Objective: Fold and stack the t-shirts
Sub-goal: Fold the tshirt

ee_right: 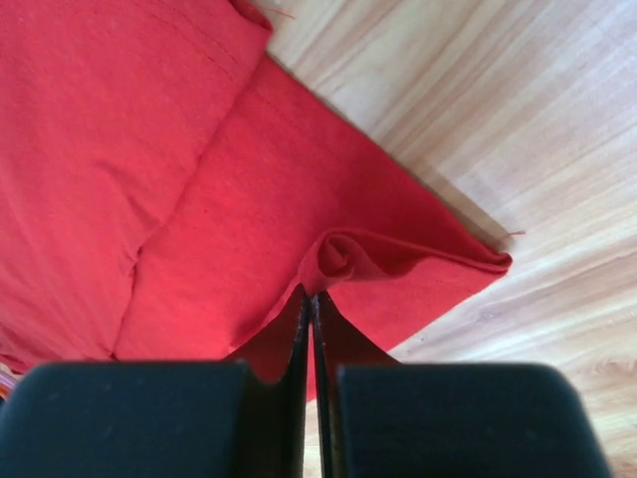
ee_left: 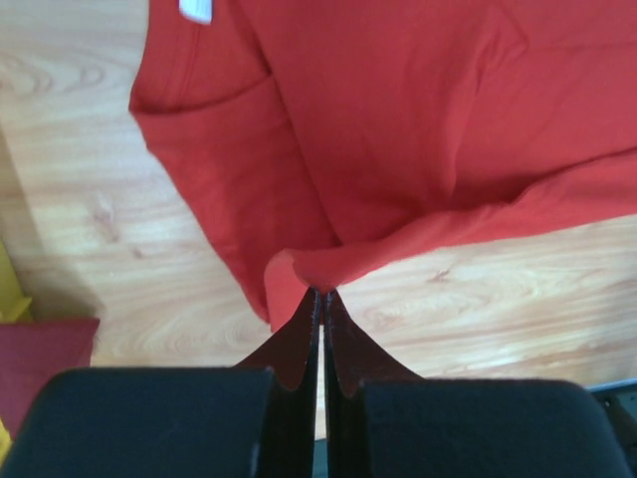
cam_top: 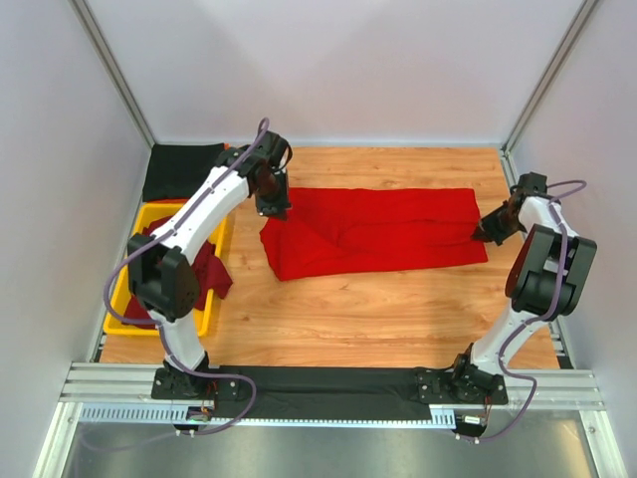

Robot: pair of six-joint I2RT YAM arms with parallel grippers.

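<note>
A bright red t-shirt lies spread across the far middle of the wooden table, partly folded lengthwise. My left gripper is shut on its left edge; in the left wrist view the jaws pinch a fold of red cloth, with the white neck label at the top. My right gripper is shut on the shirt's right edge; in the right wrist view it pinches a raised curl of red cloth. Dark maroon t-shirts lie in the yellow tray. A black t-shirt lies at the far left.
The yellow plastic tray stands at the left edge of the table. A black cloth strip lies along the near edge between the arm bases. White walls and metal posts enclose the table.
</note>
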